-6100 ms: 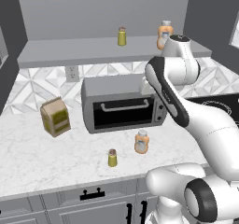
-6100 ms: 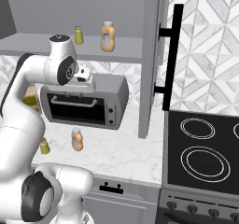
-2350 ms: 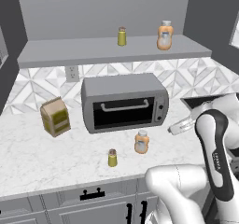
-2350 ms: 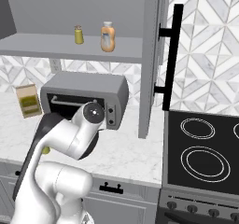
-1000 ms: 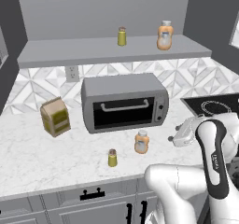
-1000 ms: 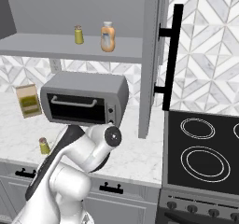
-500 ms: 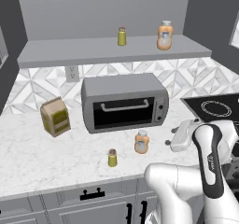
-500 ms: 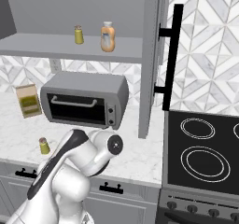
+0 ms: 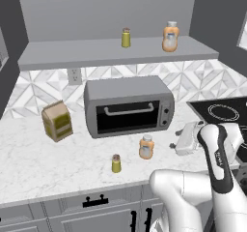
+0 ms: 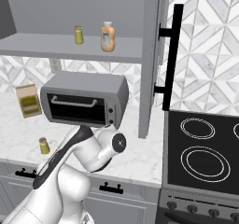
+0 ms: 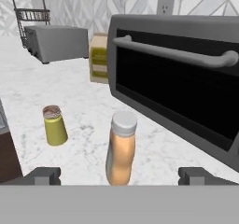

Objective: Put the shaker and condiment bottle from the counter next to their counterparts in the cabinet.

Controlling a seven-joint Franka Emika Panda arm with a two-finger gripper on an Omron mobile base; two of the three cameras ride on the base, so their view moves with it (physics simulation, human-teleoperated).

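We saw the tool [image 11: 119, 174] open and empty, low over the table [image 9: 38, 158], with the condiment bottle [image 11: 121, 149] upright a short way ahead of its fingertips [image 11: 44, 174], the shaker [image 11: 54, 125] at the bottle's 9 o'clock and the toaster oven [image 9: 128, 105] at its 12 o'clock.

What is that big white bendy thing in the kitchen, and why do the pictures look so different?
It's a robot arm in a pretend computer kitchen. Two cameras sit behind it, one on each side. The third rides on its hand, looking past its claw, which is open and holds nothing. On the counter stand a small yellow-green shaker, an orange bottle, a toaster oven and a small box. Twins of the shaker and bottle wait up on the shelf. The claw sits low, facing the counter bottle.
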